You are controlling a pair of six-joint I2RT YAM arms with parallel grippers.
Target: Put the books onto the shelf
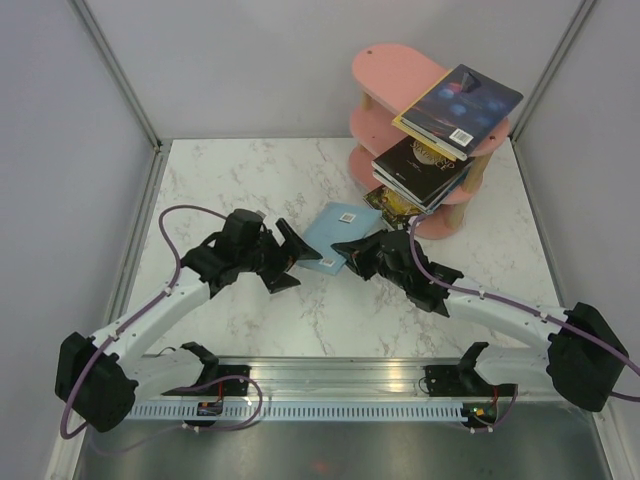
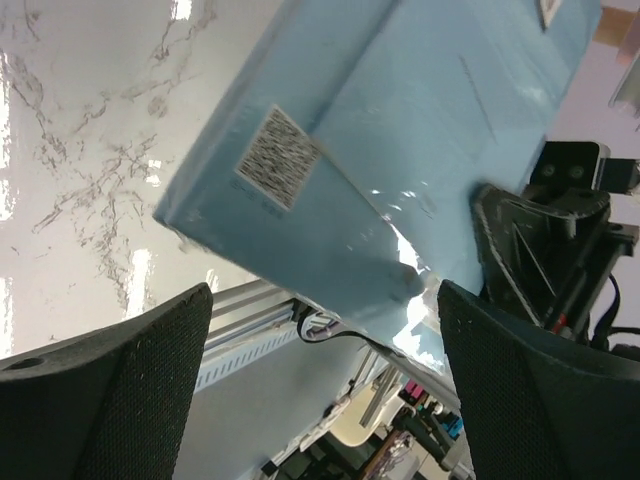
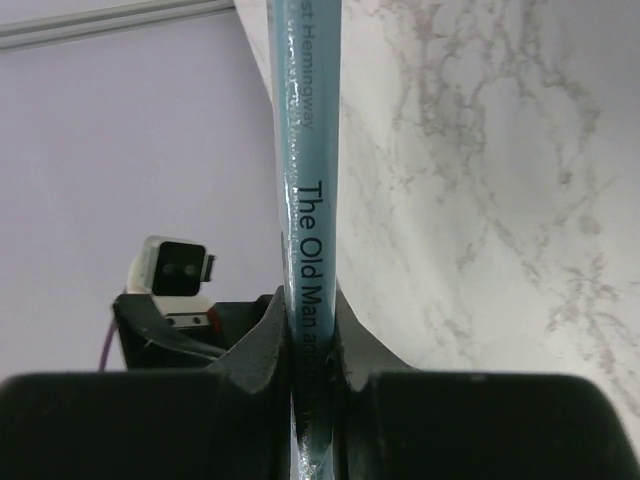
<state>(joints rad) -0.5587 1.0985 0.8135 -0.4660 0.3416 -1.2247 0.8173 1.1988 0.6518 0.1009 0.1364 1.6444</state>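
Overhead and wrist views of a white marble tabletop (image 1: 250, 180) with two arms reaching in from its near edge.

**Shelf.** The pink three-board shelf (image 1: 385, 70) stands at the far right corner of the tabletop.
- A dark blue book (image 1: 462, 105) lies tilted on the top board and overhangs its right side.
- A stack topped by a black cover (image 1: 420, 170) sits on the middle board.
- A yellow book (image 1: 390, 203) shows at the near edge of the lowest board.

**Light blue book.** The light blue book (image 1: 330, 232) is near the middle of the tabletop, just in front of the shelf and between the two grippers. It is tilted, with a barcode label on the cover that faces up. Whether its lower edge touches the tabletop cannot be told.

**Right gripper.** The right gripper (image 1: 352, 250) pinches the light blue book (image 3: 303, 150). In its wrist view the fingers (image 3: 262, 345) press on both covers and the printed spine runs straight up between them.

**Left gripper.** The left gripper (image 1: 298, 262) is spread wide just beside the book's left edge. In its wrist view the two padded fingers (image 2: 140, 390) stand far apart. The book's barcoded cover (image 2: 400, 150) fills the space above and between them without touching either pad.
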